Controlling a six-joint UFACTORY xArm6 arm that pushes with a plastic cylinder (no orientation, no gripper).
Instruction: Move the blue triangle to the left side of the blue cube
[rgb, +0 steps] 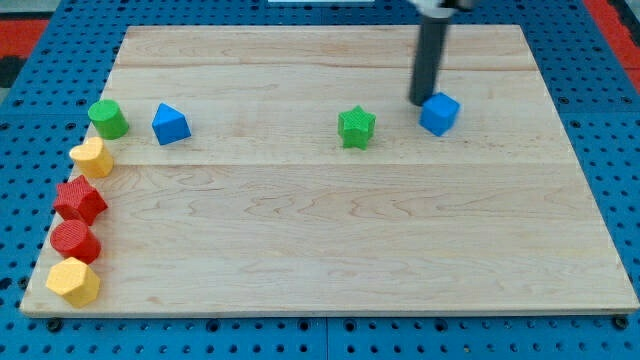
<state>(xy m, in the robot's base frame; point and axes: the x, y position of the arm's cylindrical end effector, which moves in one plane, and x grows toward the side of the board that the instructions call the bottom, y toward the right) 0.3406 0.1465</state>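
Note:
The blue triangle (170, 124) lies near the view's upper left of the wooden board (320, 250). The blue cube (439, 113) sits toward the view's upper right. My tip (421, 101) is at the cube's upper left edge, touching or almost touching it, far to the right of the blue triangle. A green star (356, 127) lies between the two blue blocks, nearer the cube.
Along the board's left edge stand a green cylinder (107, 118), a yellow block (91, 157), a red star-like block (78, 200), a red cylinder (74, 241) and a yellow hexagon (73, 281). Blue pegboard (610, 150) surrounds the board.

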